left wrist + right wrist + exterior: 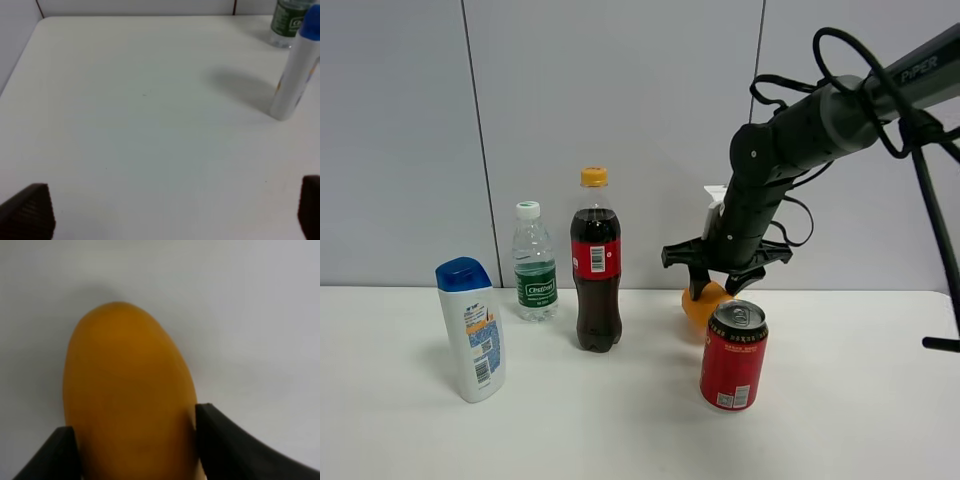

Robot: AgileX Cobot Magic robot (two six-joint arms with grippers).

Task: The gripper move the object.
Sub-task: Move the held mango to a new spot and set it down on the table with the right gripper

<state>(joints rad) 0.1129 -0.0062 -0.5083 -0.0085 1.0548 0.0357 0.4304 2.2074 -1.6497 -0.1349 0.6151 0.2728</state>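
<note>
The orange-yellow mango-like fruit point(701, 307) sits low over the white table point(620, 420), just behind the red can point(734, 356). My right gripper point(719, 287) comes down on it from above, and its two black fingers press on the fruit's sides. The right wrist view shows the fruit point(127, 390) filling the gap between the fingers point(235, 447). I cannot tell whether the fruit touches the table. My left gripper point(175, 215) is open and empty over bare table; it is not visible in the exterior view.
A cola bottle point(596, 262), a small green-labelled water bottle point(534, 263) and a white bottle with a blue cap point(473, 329) stand left of the fruit. The white bottle point(295, 70) and the water bottle point(289, 20) also show in the left wrist view.
</note>
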